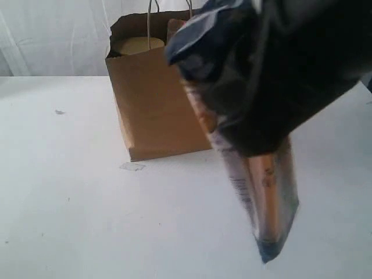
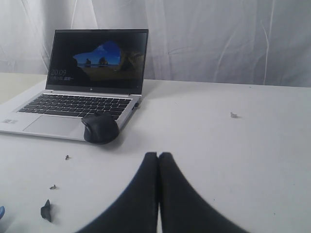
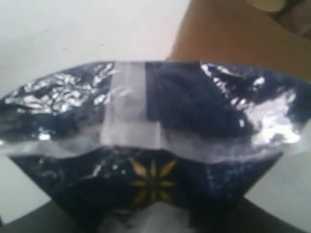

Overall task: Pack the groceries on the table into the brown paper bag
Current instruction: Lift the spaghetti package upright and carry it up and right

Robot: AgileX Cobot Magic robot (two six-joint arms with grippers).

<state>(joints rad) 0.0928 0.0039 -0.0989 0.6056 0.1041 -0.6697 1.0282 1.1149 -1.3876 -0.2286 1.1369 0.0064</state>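
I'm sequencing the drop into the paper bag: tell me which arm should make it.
Right. The right gripper is shut on the spaghetti packet, held off the table near the brown paper bag. The left gripper is shut, empty, facing a laptop.

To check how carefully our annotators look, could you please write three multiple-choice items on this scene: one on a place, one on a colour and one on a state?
1. Where is the spaghetti packet, given the paper bag and the table?
A. inside the bag
B. flat on the table
C. hanging in the air from the right hand

2. What colour are the packet's ends?
A. blue
B. red
C. green

3. How is the left hand?
A. wide open
B. shut and empty
C. shut on some item

Answers:
1 C: the exterior view shows it dangling from the hand, outside the bag.
2 A: both its upper end and its lower tip show blue.
3 B: its jaws meet with nothing between them.
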